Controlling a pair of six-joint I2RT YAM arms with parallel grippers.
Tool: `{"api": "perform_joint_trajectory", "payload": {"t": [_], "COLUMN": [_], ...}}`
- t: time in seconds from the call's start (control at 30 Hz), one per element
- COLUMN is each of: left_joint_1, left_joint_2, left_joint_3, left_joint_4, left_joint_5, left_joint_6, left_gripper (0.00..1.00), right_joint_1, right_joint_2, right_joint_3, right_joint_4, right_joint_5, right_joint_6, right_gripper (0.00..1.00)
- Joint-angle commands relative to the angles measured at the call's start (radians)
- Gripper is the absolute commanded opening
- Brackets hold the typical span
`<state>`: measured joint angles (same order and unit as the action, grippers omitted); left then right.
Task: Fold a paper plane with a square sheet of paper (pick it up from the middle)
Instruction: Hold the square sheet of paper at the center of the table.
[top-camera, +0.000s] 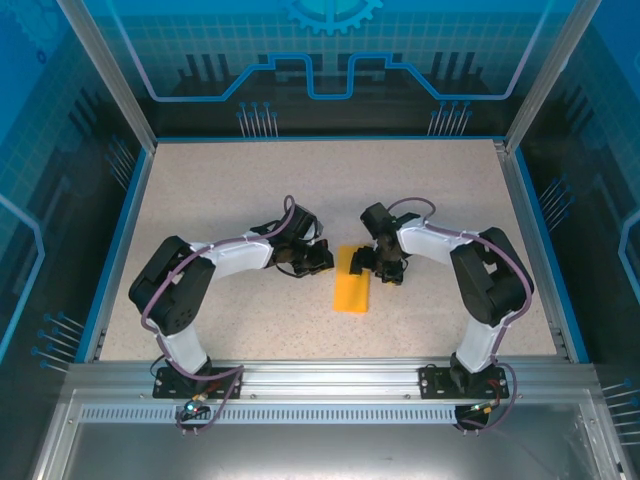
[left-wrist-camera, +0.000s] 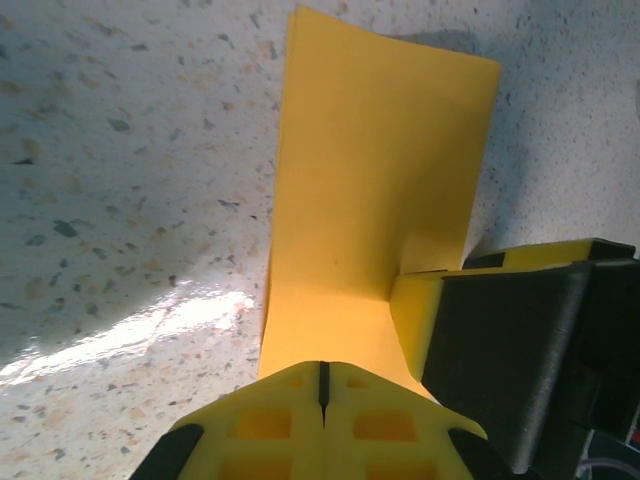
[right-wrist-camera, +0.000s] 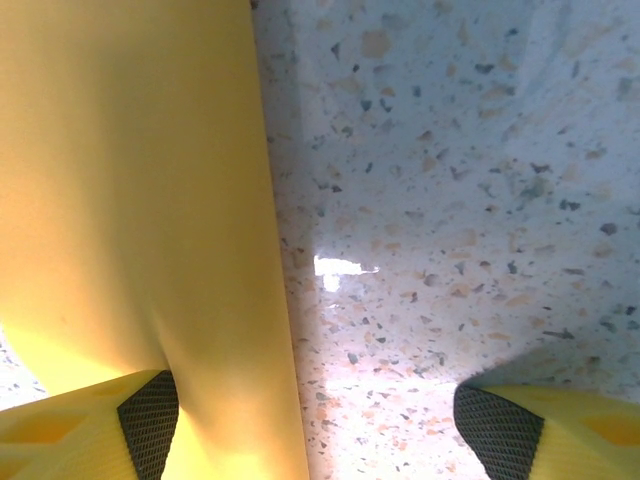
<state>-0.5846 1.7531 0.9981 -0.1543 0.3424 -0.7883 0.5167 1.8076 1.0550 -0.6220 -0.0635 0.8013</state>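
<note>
The thin orange-yellow paper sheet is seen folded in half; dart folds are judged outstanding. The left end effector is closed, the right end effector spread wide.

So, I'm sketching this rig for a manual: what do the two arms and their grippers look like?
Both the left arm and right arm have black joint housings and white link covers, with a purplish cable looping along each. The left gripper and right gripper have yellow moulded fingers with rectangular recesses; the right one's carry black textured pads.
</note>
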Motion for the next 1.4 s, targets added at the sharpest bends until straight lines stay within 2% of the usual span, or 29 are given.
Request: {"api": "perform_joint_trajectory", "payload": {"t": [0.0, 0.17, 0.3, 0.8, 1.13, 1.37], "left_joint_1": [-0.005, -0.004, -0.003, -0.006, -0.033, -0.054], "left_joint_2": [-0.072, -0.151, -0.187, -0.120, 0.010, 0.092], "left_joint_3": [-0.003, -0.034, -0.051, -0.027, 0.040, 0.074], "left_joint_4": [-0.052, -0.107, -0.102, -0.015, 0.033, 0.028], "left_joint_5": [-0.099, -0.221, -0.243, -0.104, 0.029, 0.045], "left_joint_6": [-0.035, -0.057, -0.058, -0.040, -0.034, -0.065], "left_gripper": [0.01, 0.03, 0.05, 0.04, 0.00, 0.00], "right_joint_1": [0.014, 0.010, 0.010, 0.012, 0.012, 0.011], "right_joint_2": [0.118, 0.098, 0.106, 0.154, 0.168, 0.168], "right_joint_3": [-0.095, -0.097, -0.091, -0.076, -0.076, -0.082], "right_joint_4": [0.190, 0.153, 0.128, 0.146, 0.145, 0.147], "right_joint_5": [-0.082, -0.054, -0.033, -0.050, -0.044, -0.043], "right_joint_6": [-0.003, -0.029, -0.039, -0.027, -0.028, -0.027], "right_gripper": [0.83, 0.82, 0.82, 0.83, 0.83, 0.83]}}
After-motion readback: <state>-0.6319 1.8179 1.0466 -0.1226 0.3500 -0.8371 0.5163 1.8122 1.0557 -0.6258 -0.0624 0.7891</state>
